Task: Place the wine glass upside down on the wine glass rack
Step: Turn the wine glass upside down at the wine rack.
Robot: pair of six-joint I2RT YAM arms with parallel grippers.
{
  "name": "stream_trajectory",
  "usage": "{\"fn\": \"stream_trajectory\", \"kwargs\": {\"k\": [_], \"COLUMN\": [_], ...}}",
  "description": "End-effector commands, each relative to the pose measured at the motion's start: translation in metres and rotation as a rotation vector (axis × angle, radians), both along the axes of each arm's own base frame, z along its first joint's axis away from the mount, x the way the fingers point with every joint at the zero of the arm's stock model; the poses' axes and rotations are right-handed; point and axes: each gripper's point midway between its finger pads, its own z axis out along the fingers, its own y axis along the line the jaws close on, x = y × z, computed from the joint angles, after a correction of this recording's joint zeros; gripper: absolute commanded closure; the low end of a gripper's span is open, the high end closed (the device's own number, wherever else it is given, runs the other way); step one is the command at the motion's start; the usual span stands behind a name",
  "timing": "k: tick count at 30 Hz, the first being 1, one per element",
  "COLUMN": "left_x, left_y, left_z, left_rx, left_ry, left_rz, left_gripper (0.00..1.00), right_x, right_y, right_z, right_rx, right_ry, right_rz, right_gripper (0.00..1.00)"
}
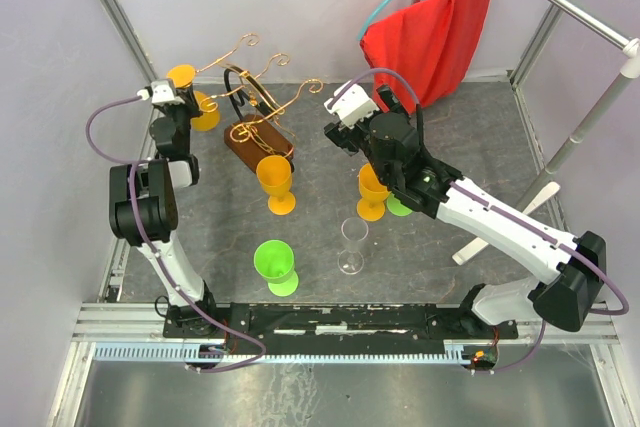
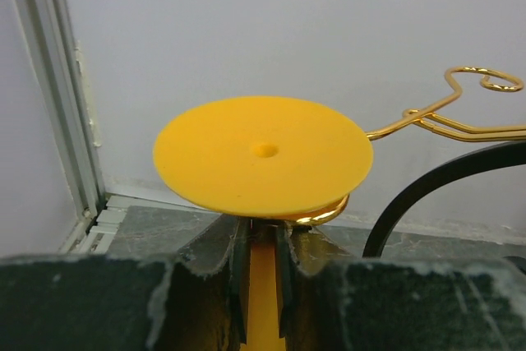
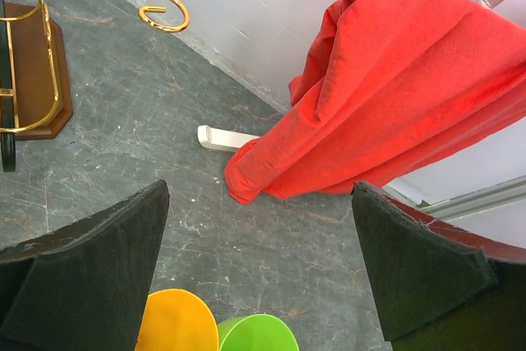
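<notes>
Grey bench (image 1: pixel 450 127), wire rack (image 1: pixel 258 142) at its left rear. The right tool (image 3: pixel 259 244) hangs spread wide and empty. The left tool (image 2: pixel 261 244) is clenched on the stem of an orange wine glass (image 2: pixel 263 154), inverted, its foot just above a curled wire arm (image 2: pixel 329 210). Hanging appears nearly done; next, seat the foot, then loosen and back off without dragging the stem.

Left wrist view: bowl of the orange wine glass (image 2: pixel 263 154) out of sight.
</notes>
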Motion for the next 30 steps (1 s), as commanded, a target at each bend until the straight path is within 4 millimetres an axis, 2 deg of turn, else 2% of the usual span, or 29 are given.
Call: {"fn": "stream_trajectory", "kwargs": {"k": [1,6,13,19,22,25,27,30], "left_x": [-0.015,-0.029,-0.045,-0.040,-0.036,-0.035,-0.037,-0.039], "left_y": [0.016,0.015,0.000,-0.025,-0.031,-0.030,-0.029,-0.028], "left_z": [0.030,0.028,0.035,0.031,0.029,0.029,0.026,0.021], "left_rx": [0.052,0.072,0.090,0.089,0.088,0.078,0.079,0.078], "left_ry": [-0.094,-0.087,-0.099,-0.068,-0.064,-0.067,-0.060,-0.036], "left_rz": [0.096,0.103,0.040,-0.073,-0.089,-0.084,-0.074,-0.072], "left_gripper": [0.96,0.97,0.96,0.93,0.83,0.64,0.55,0.49], "right_x": [0.003,0.005,0.006,0.010,0.014,0.015,0.015,0.019], "right_y": [0.001,0.003,0.003,0.001,-0.002,-0.006,-0.012,-0.027], "right_z": [0.015,0.014,0.015,0.010,0.007,0.006,0.007,0.004], "right_rx": [0.049,0.058,0.096,0.124,0.148,0.159,0.182,0.243], "right_ry": [-0.037,-0.023,0.003,0.052,0.099,0.111,0.116,0.145], "right_rz": [-0.006,-0.010,-0.014,-0.033,-0.058,-0.075,-0.099,-0.146], "right_gripper": [0.00,0.00,0.00,0.00,0.00,0.00,0.00,0.00]}}
